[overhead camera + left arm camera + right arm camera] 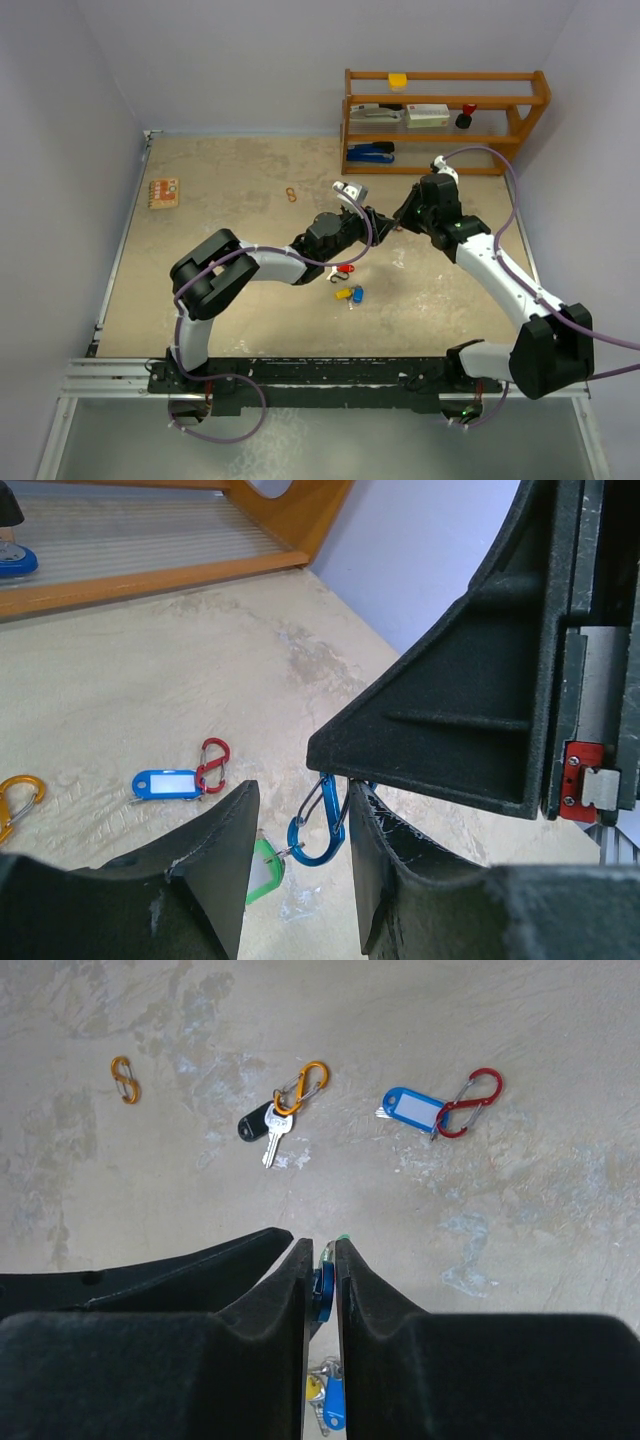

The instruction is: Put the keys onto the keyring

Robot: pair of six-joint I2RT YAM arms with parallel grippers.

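The right gripper [321,1244] has its 2 black fingers almost together. They pinch the blue oval metal carabiner clip [322,1292] in the thin slot between them, up off the table. The left gripper [302,792] meets the same clip from the other side with its jaws about half spread. The clip stands between its 2 fingers and touches 1 of them, but I cannot tell whether they actually squeeze it. A green plastic-headed key [262,872] hangs from the clip's lower end on a small wire ring, partly hidden behind a left finger.

The other keys lie on the beige mottled tabletop [230,200] below the 2 arms. A blue plastic-tagged key [412,1108] with a white label is hooked to a red metal carabiner clip [472,1102]. Near it, a black-headed key [252,1123] and a plain silver key [273,1140] hang together on an orange metal carabiner clip [303,1084]. A small orange S-shaped clip [124,1079] lies apart from them all. A yellow-headed key [314,1388] and a blue-headed key [333,1405] lie touching each other, seen through the gap under the right gripper's fingers.
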